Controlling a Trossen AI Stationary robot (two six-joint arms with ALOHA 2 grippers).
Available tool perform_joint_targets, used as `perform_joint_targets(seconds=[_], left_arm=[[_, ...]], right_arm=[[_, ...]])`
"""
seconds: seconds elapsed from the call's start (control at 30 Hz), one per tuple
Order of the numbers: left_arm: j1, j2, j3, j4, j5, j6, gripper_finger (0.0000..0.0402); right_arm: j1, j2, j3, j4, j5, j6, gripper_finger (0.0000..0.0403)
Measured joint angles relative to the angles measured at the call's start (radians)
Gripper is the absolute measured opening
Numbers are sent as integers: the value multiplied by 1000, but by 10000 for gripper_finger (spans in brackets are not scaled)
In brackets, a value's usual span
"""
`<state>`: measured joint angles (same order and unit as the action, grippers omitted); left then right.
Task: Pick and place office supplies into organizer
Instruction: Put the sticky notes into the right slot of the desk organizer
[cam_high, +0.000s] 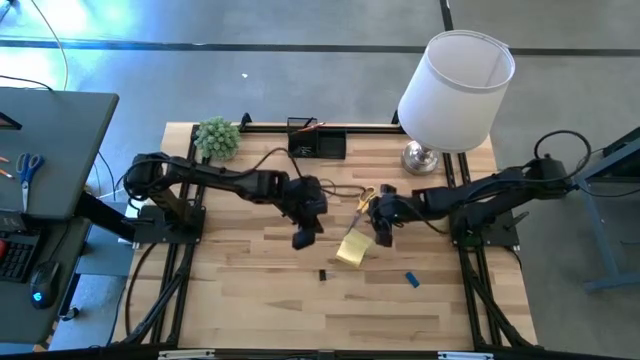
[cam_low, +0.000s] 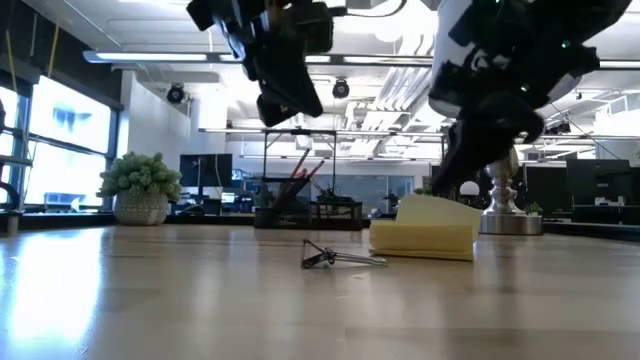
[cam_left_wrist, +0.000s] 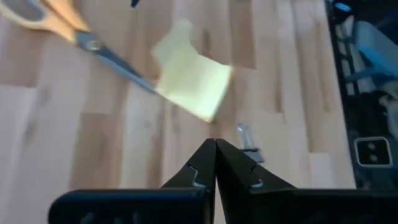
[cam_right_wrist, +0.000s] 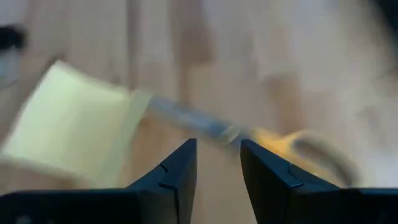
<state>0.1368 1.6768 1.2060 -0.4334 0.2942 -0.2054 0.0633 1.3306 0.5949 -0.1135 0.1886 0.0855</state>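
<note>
The yellow sticky-note pad (cam_high: 352, 250) lies on the table between my two grippers, with its top sheets lifted a little (cam_low: 425, 228). The yellow-handled scissors (cam_high: 365, 197) lie flat, and their blade tip reaches the pad's edge (cam_left_wrist: 146, 84). A small black clip (cam_high: 323, 274) lies near the pad, and a blue block (cam_high: 411, 279) lies to its right. The black organizer (cam_high: 318, 143) stands at the far edge. My left gripper (cam_high: 305, 235) hovers shut above the table (cam_left_wrist: 216, 144), left of the pad. My right gripper (cam_high: 383, 235) hovers open over the scissors' blade (cam_right_wrist: 217, 152).
A white-shaded lamp (cam_high: 455, 90) stands at the far right corner and a small green plant (cam_high: 217, 137) at the far left. Orange pencils stick up from the organizer (cam_low: 300, 185). Bare wood lies toward the near edge (cam_high: 300, 320).
</note>
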Motion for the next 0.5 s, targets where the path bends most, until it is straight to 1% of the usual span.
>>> perform_joint_targets(seconds=[0.07,0.13,0.2,0.27,0.37,0.5], left_arm=[[-29,23,2,45,-13,7,0],[-58,49,-1,46,-41,23,0],[-83,76,0,79,-88,26,0],[-100,98,0,94,-132,27,0],[-108,134,0,127,-189,26,0],[-103,187,2,186,-229,27,0]], right_arm=[[-9,18,0,-11,-67,29,117],[-3,40,-2,-2,-109,34,117],[12,66,-1,29,-145,34,117],[31,95,-1,66,-164,39,117],[57,128,-1,88,-165,69,117],[82,157,-1,110,-164,107,117]])
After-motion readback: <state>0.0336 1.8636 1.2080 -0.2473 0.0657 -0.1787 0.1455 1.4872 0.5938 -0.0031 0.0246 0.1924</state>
